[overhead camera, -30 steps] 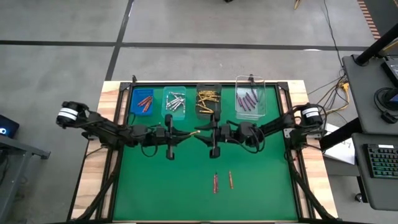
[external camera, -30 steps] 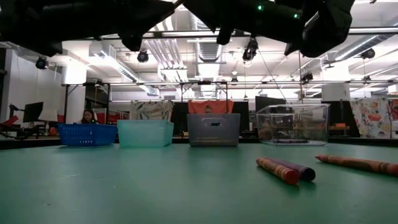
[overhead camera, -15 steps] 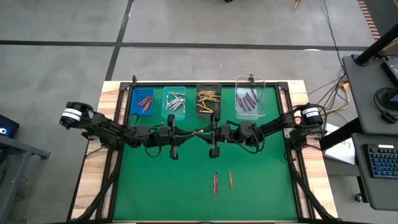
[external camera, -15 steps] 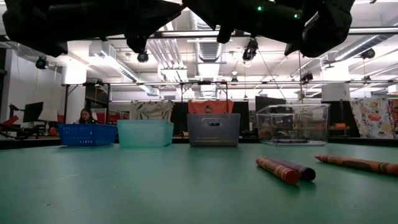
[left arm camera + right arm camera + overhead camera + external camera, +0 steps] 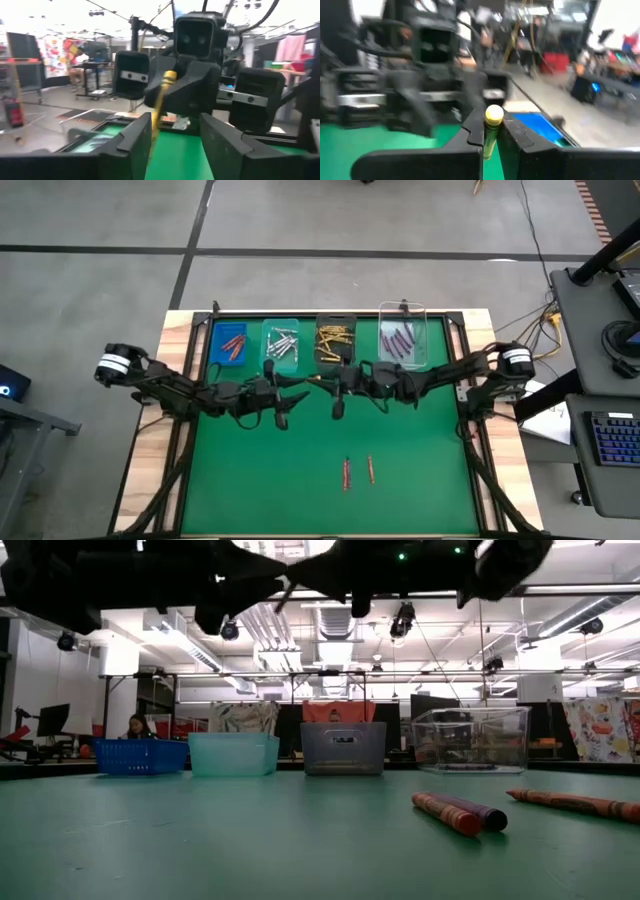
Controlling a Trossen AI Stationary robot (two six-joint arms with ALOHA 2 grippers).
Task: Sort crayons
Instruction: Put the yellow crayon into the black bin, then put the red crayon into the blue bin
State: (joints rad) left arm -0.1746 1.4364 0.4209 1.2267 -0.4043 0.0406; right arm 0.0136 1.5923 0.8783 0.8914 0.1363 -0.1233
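A gold-orange crayon (image 5: 316,381) hangs in the air above the green mat, between my two grippers, which face each other near the far bins. My right gripper (image 5: 328,380) comes from the table's right and is shut on it. My left gripper (image 5: 302,384) comes from the left and is open, with its fingers (image 5: 135,145) on either side of the crayon's (image 5: 160,100) near part. Other crayons (image 5: 347,473) (image 5: 371,469) lie flat on the mat toward the near edge. My right gripper pinches the gold-orange crayon between its two fingers (image 5: 470,140), and the crayon's round end (image 5: 494,115) sticks up just above them. The fingers come about level from the table's right. The crayon slants roughly along them, lifted clear of the mat.
Four bins stand in a row at the far edge: blue (image 5: 230,343) with red crayons, teal (image 5: 281,345) with silver ones, grey (image 5: 335,340) with gold ones, clear (image 5: 403,340) with purple ones. The arms' frames run along both sides of the mat.
The gold-orange crayon has passed from my left gripper to my right. The left has opened and let go while shifting and turning a little. The right has shut on the crayon, tipped its hand upward and drawn a little toward the far edge.
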